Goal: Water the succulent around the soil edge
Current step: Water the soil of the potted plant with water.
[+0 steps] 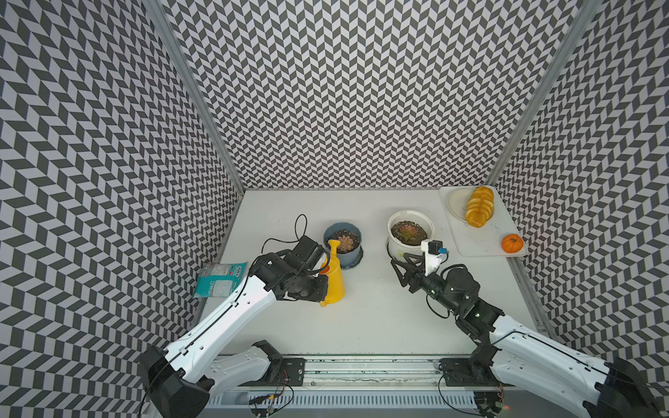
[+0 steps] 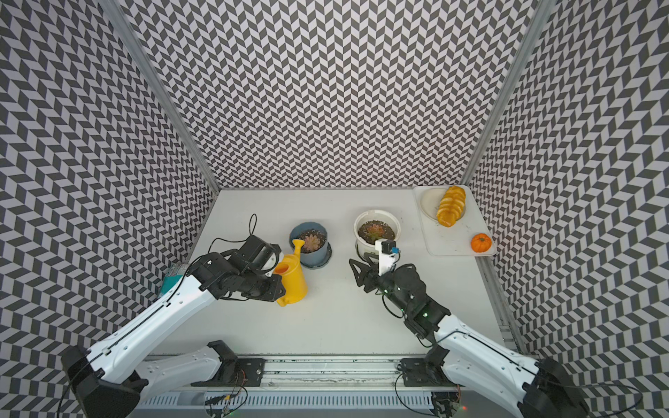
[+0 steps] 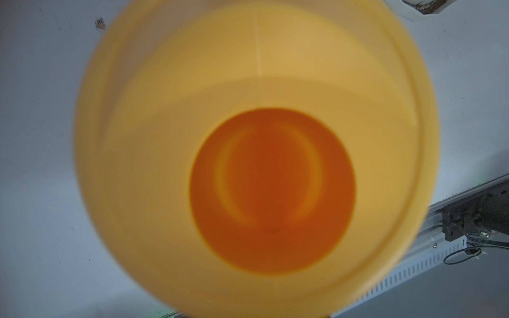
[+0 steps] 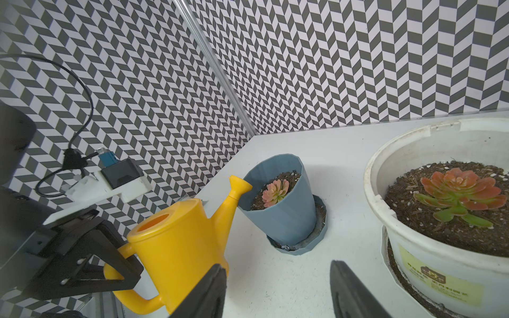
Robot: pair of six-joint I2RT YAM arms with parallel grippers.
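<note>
I see the succulent (image 4: 275,192) in its blue-grey pot (image 1: 343,249), which stands on a matching saucer left of centre toward the back of the white table (image 1: 362,318). The soil edge (image 4: 286,176) shows as a dark gritty ring inside the rim. In the right wrist view the spout of the yellow can (image 4: 176,247) ends right at the pot's rim, on the side away from the white pot; I cannot tell whether it touches.

My left gripper (image 4: 118,264) is clamped on the can's handle, jaws pressed together around it. The can stands nearly upright, and I cannot tell if its base rests on the table. The left wrist view is filled by the can's blurred yellow body (image 3: 256,165).

My right gripper (image 1: 400,269) hangs above bare table just in front of the white pot (image 1: 411,231), its jaws spread with nothing between them.

The table is plain white, boxed on three sides by chevron-patterned walls (image 1: 362,90). A cutting board (image 1: 481,235) in the back right corner carries a plate (image 1: 457,204), a bread loaf (image 1: 479,206) and a small pumpkin (image 1: 512,243). A teal packet (image 1: 221,278) lies at the left edge, against the wall.

Between the two pots there is a clear gap, and the front half of the table is open.
</note>
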